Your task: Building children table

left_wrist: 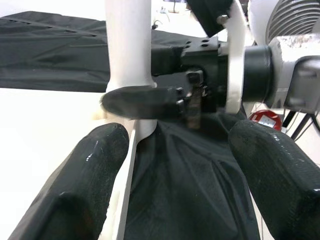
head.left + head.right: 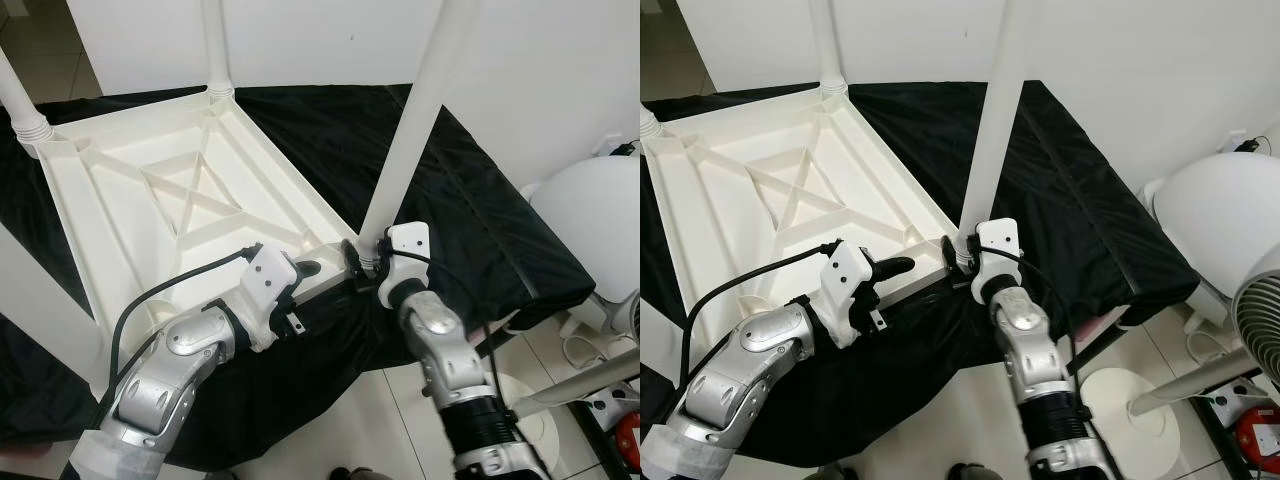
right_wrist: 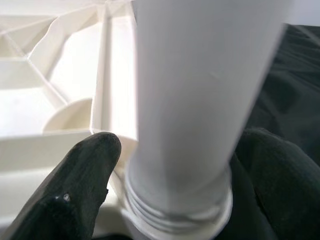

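tabletop (image 2: 150, 190) upside down on black cloth (image 2: 450, 190), frame centre-left | leg (image 2: 415, 130) upright, base in near corner socket, lower centre | right claw (image 2: 362, 258) open round leg base | left claw (image 2: 305, 270) open, empty, just left of leg

The upturned white plastic tabletop (image 2: 190, 190) looks smooth and faintly satiny, its moulded ribs catching soft light. The round white plastic leg (image 2: 415, 130) has the same even sheen, with ridged threads at its base in the right wrist view. Beneath lies a black cloth cover (image 2: 460, 210), thin, wrinkled, slightly shiny like nylon. Both arms are brushed silver metal; the right gripper (image 2: 962, 255) and left gripper (image 2: 902, 266) carry matt black rubbery fingers (image 1: 95, 175). The floor tiles (image 2: 390, 420) gleam glossy.
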{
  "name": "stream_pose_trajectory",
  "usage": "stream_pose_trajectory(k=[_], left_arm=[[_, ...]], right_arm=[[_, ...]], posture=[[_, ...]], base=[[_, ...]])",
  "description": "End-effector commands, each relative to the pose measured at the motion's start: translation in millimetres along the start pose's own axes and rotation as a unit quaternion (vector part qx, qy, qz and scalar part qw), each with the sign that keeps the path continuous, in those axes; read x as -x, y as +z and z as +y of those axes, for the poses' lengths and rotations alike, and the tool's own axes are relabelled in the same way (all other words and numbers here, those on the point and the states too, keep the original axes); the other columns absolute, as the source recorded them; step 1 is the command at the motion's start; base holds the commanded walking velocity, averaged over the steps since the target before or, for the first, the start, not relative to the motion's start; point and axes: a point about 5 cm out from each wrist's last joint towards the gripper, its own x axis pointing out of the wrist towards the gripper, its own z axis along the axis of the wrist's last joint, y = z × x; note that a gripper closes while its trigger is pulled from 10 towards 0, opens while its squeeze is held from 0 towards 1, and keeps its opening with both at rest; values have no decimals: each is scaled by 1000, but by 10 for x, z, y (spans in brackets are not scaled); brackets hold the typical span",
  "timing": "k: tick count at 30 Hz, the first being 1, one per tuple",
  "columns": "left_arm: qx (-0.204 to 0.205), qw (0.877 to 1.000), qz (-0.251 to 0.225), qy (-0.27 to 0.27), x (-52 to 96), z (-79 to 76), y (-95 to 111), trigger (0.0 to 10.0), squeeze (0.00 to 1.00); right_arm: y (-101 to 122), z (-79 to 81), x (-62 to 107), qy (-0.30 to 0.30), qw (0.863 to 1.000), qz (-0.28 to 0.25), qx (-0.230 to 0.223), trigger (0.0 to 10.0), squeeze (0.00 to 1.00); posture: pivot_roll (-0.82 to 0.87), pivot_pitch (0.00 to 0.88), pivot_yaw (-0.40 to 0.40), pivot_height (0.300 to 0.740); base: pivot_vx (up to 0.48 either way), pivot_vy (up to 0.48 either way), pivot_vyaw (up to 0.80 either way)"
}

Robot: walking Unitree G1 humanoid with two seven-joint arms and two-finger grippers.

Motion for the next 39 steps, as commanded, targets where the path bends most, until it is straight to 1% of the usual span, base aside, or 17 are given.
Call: stream_pose_trajectory(k=[1, 2, 4, 8, 13, 16, 19, 21, 23, 27, 28, 29, 30, 31, 32, 34, 39], left_arm=[[-2, 1000, 6, 0, -3, -34, -15, 10000, 0], [-3, 1000, 6, 0, -6, -30, -15, 10000, 0], [-3, 1000, 6, 0, -6, -30, -15, 10000, 0], [-9, 1000, 5, -2, -17, -15, 3, 10000, 0], [-10, 1000, 4, -3, -19, -14, 8, 10000, 0], [-11, 1000, 4, -1, -13, 7, 19, 10000, 0], [-13, 1000, 5, 1, -9, 17, 22, 10000, 0], [-14, 1000, 5, 2, -9, 21, 25, 10000, 0], [-14, 1000, 5, 2, -9, 21, 25, 10000, 0], [-15, 1000, 5, 2, -8, 20, 27, 10000, 0], [-15, 1000, 5, 2, -6, 21, 28, 10000, 0], [-16, 1000, 6, 3, -1, 23, 30, 10000, 0], [-16, 1000, 6, 3, -1, 23, 30, 10000, 0], [-16, 1000, 6, 4, 4, 23, 31, 10000, 0], [-16, 1000, 7, 5, 9, 24, 31, 10000, 0], [-16, 1000, 7, 5, 13, 23, 29, 10000, 0], [-14, 1000, 7, 8, 15, 21, 29, 10000, 0]], right_arm=[[-16, 14, -3, 13, 1000, -2, -6, 10000, 0], [-16, -23, -13, 23, 1000, -1, -1, 10000, 0], [-16, -23, -13, 23, 1000, -1, -1, 10000, 0], [-25, -165, -111, 71, 997, 18, 38, 10000, 0], [-24, -196, -138, 80, 995, 23, 48, 10000, 0], [36, -241, -235, 125, 989, 26, 74, 10000, 0], [66, -238, -293, 149, 985, 24, 84, 10000, 0], [89, -208, -327, 164, 983, 21, 83, 10000, 0], [89, -208, -327, 164, 983, 21, 83, 10000, 0], [90, -153, -380, 184, 979, 21, 87, 10000, 0], [76, -132, -393, 190, 978, 24, 86, 6784, 0], [57, -121, -401, 194, 977, 27, 81, 3294, 0], [57, -121, -401, 194, 977, 27, 81, 3294, 0], [39, -115, -403, 197, 977, 30, 78, 1176, 0], [25, -113, -400, 198, 977, 32, 76, 0, 0], [-1, -121, -400, 203, 976, 34, 74, 0, 0], [-79, -179, -366, 186, 979, 49, 66, 0, 0]], posture=[[58, 89, -58, 740], [60, 86, -55, 740], [60, 86, -55, 740], [69, 77, -53, 740], [69, 77, -53, 740], [82, 74, -51, 740], [82, 74, -51, 740], [86, 73, -49, 740], [86, 73, -49, 740], [86, 73, -49, 740], [93, 76, -49, 740], [96, 78, -50, 740], [96, 78, -50, 740], [98, 81, -50, 740], [98, 81, -50, 740], [98, 81, -50, 740], [96, 89, -50, 740]], base=[[0, 0, 0], [0, 0, 0], [0, 0, 0], [0, 0, 0], [0, 0, 0], [0, 0, 0], [0, 0, 0], [0, 0, 0], [0, 0, 0], [0, 0, 0], [0, 0, 0], [0, 0, 0], [0, 0, 0], [0, 0, 0], [0, 0, 0], [0, 0, 0], [0, 0, 0]])
